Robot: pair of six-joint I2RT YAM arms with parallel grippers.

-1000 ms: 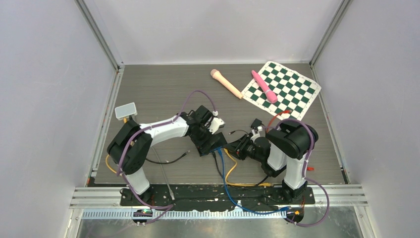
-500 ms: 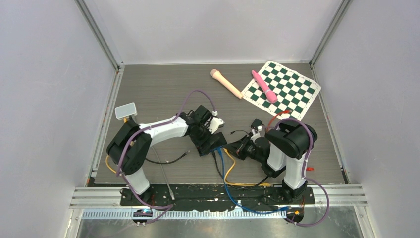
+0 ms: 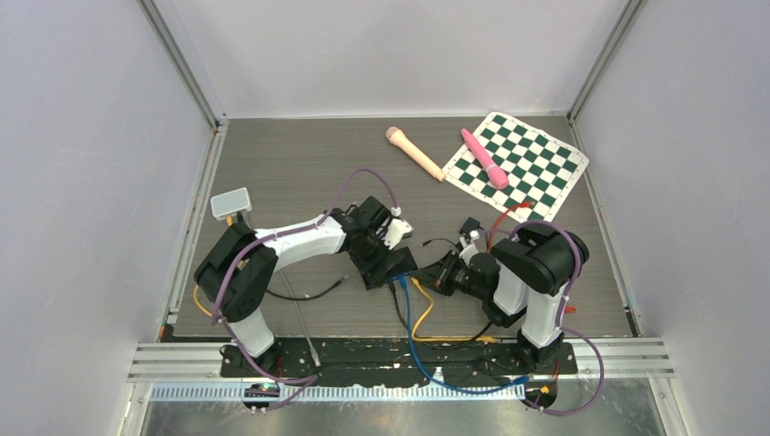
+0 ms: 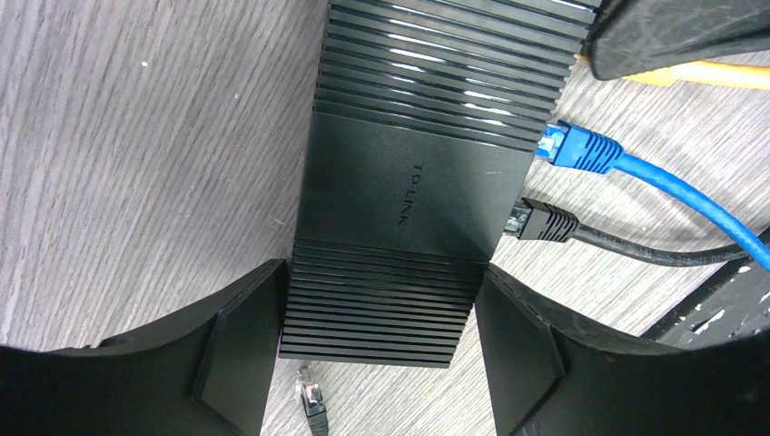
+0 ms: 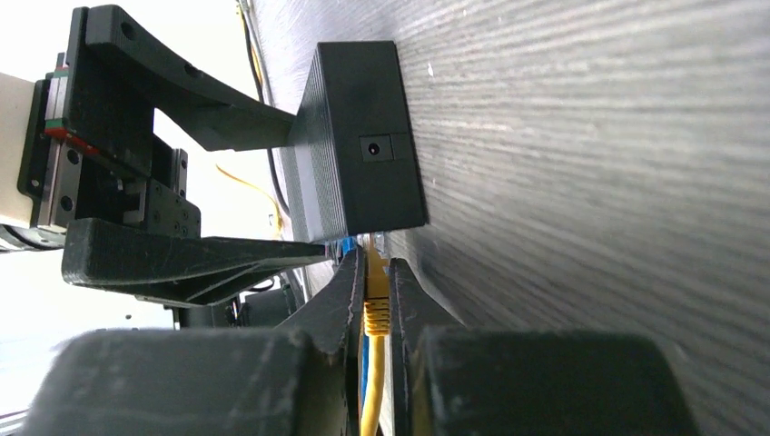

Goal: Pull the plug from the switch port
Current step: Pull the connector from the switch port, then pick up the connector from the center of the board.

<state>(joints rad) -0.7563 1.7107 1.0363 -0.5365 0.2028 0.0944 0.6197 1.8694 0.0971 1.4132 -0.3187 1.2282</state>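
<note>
Grey wood-look table w/ plain white walls round it. Black switch lies flat on the table. L gripper squeezes the switch's 2 sides. R gripper is pinched tight on the yellow plug, right at the switch's port side, next to the blue plug & black plug. Far behind the switch: checker mat w/ a pink stick on it, tan stick beside.

2 arms stand at the lower middle of the overhead frame. The left arm has white shells between black joints. The right arm is mostly black with 2 white links. A purple cable loops along each arm. The fingers are matte black and angular.
</note>
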